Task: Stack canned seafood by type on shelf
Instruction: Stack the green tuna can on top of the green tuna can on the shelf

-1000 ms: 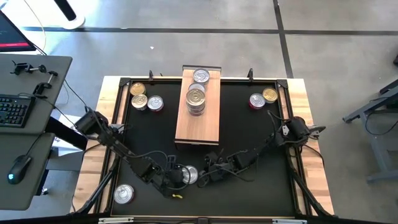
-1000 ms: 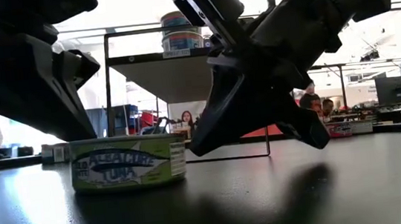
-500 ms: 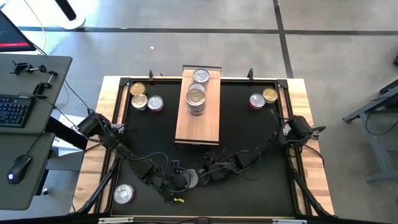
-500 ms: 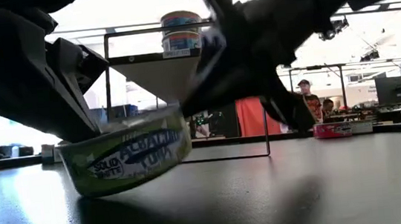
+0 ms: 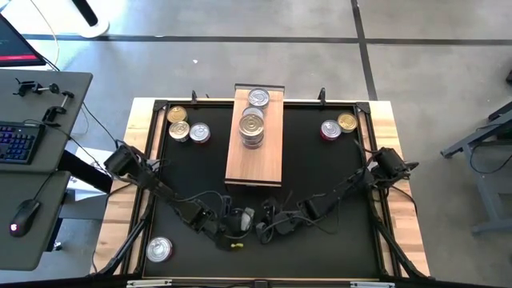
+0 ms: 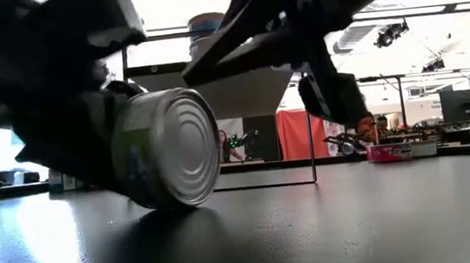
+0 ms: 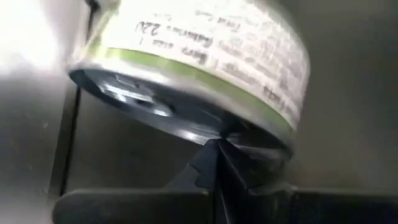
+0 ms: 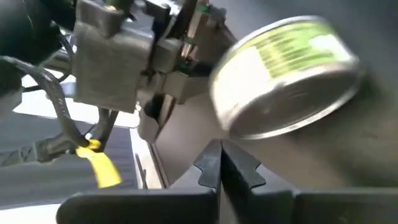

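A green-labelled tin of canned seafood (image 6: 167,147) stands tipped on its rim on the black mat near the table's front edge, between my two grippers. My left gripper (image 7: 216,152) is shut, with its tips at the tin. My right gripper (image 8: 219,152) is shut and raised, its tips close beside the tin (image 8: 286,74). The shelf (image 5: 254,164), a light-wood plank, lies at the far middle. It carries a stack of tins (image 5: 252,128) and one more tin (image 5: 258,98) behind the stack. My left gripper presses its shut fingertips against the rim of the tin's flat end (image 7: 217,134), slanting down from the table's left. The tin stands on its edge on the mat and leans toward this gripper. Of my right gripper I cannot tell whether it touches the tin.
Three loose tins (image 5: 188,126) lie at the mat's far left, two (image 5: 338,126) at its far right, and one (image 5: 159,250) at the near left corner. Cables trail over the mat beside both arms. A desk with a keyboard (image 5: 16,140) stands left of the table.
The tin lay flat on the mat; it has been tipped up between the two grippers and now stands on its rim, one flat end facing near-right. My right gripper has risen and tipped its fingers upward.
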